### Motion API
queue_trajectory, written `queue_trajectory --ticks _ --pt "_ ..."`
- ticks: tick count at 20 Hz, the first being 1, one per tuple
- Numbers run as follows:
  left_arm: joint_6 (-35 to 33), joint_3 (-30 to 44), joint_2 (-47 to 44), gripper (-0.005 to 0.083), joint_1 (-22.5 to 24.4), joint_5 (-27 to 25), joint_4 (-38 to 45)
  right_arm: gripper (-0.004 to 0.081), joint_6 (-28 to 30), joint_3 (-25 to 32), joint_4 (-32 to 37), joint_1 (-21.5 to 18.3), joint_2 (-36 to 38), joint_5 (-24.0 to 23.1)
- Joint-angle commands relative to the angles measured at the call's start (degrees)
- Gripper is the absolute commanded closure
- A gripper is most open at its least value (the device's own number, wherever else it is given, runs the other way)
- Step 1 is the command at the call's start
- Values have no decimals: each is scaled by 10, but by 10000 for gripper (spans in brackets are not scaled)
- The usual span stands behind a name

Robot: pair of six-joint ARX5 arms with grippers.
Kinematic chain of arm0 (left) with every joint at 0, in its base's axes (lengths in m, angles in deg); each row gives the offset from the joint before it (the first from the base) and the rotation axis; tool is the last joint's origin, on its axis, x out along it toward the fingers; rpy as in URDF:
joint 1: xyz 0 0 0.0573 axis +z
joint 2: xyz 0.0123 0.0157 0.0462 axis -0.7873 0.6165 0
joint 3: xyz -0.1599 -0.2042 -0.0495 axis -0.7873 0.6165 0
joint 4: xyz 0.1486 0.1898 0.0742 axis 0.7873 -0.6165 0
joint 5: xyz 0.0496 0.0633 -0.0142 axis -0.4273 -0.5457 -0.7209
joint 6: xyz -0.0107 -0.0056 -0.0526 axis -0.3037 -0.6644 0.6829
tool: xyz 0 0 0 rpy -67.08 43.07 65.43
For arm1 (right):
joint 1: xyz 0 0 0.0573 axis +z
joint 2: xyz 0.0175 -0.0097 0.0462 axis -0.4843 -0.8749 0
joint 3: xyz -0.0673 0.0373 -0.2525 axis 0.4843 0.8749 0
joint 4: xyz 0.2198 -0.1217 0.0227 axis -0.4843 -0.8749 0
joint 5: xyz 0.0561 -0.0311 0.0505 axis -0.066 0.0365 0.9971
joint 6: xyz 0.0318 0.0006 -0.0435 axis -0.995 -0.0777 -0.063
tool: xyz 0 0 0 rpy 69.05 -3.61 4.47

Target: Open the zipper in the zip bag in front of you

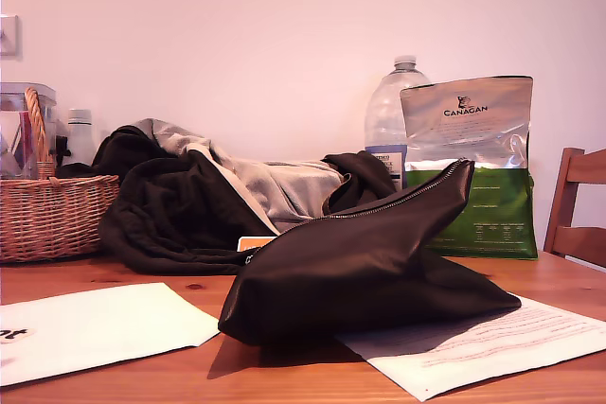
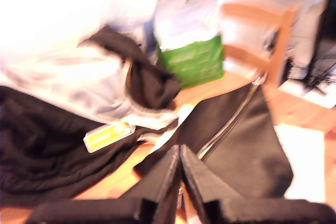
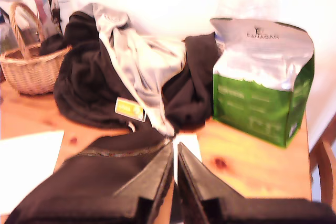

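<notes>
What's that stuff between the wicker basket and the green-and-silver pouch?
A heap of dark and grey clothing, in the exterior view; a clear water bottle stands just behind the pouch, far from the basket.

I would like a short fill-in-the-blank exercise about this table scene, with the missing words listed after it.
1. The silvery metal zipper runs along the top edge of the soft ____ fabric zip bag.
2. The foil pouch is silver above and ____ below.
3. At the exterior view's left stands a woven ____ basket.
4. The zip bag rests partly on a sheet of white ____.

Missing words: black; green; wicker; paper
</notes>
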Motion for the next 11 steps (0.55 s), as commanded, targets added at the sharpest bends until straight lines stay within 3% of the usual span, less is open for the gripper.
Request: queue_trajectory --ticks 1,7,11 --pt "2 4 -3 797 1 -2 -12 780 1 5 -15 2 -3 -3" --pt "2 4 -5 797 1 -2 -68 780 1 5 -113 2 -3 -5" --pt "2 4 -5 797 1 -2 -104 780 1 5 -111 2 -3 -5"
